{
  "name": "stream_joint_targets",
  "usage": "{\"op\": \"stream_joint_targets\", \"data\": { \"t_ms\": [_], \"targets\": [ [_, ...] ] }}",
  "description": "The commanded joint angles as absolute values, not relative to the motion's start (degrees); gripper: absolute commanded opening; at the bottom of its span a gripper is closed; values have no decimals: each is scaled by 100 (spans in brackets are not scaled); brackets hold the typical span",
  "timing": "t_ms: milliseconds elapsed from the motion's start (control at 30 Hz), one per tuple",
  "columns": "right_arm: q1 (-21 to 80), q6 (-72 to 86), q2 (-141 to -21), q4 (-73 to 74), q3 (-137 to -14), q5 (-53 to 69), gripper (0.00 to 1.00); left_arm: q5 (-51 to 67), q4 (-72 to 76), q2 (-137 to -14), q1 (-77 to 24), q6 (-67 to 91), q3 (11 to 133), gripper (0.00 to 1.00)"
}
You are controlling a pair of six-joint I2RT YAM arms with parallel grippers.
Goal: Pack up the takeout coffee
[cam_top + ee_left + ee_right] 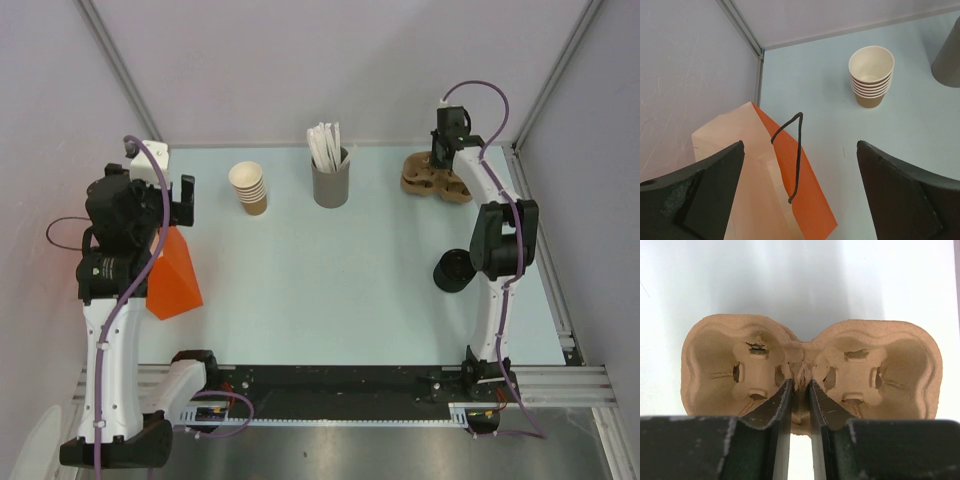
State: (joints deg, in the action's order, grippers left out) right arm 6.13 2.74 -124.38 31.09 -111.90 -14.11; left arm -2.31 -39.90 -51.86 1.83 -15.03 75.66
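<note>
The single takeout coffee cup is not in view in any frame. My right gripper [445, 160] [800, 385] is shut on the middle ridge of a brown pulp two-cup carrier [432, 186] [740, 365] at the table's far right. The carrier's two wells are empty. My left gripper [168, 200] [800, 150] is open and empty above the open mouth of an orange paper bag [175, 282] [812, 200]. The bag's dark cord handle [797, 150] stands between the fingers.
A stack of nested brown cups [250, 187] [871, 77] stands at the back left of centre. A grey cup of white sticks [330, 178] [947, 55] stands at the back centre. A round black object [452, 270] lies beside the right arm. Walls close in at the left, back and right.
</note>
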Motion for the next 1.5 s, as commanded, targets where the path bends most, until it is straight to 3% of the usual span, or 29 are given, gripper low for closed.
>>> {"op": "stream_joint_targets", "data": {
  "t_ms": [0,900,1267,1467],
  "targets": [
    [694,281,-11962,3024,-11461,-1336,22,-141,-3823,-5080,167,-1389,7515,99],
    [1028,360,-12445,2865,-11268,-1389,25,-79,-3815,-5106,176,-1380,7471,99],
    [1028,352,-12577,2909,-11232,-1353,38,-62,-3832,-5142,176,-1380,7506,99],
    [1037,325,-12612,3014,-11232,-1415,51,-44,-3841,-5142,176,-1371,7506,99]
  ]
}}
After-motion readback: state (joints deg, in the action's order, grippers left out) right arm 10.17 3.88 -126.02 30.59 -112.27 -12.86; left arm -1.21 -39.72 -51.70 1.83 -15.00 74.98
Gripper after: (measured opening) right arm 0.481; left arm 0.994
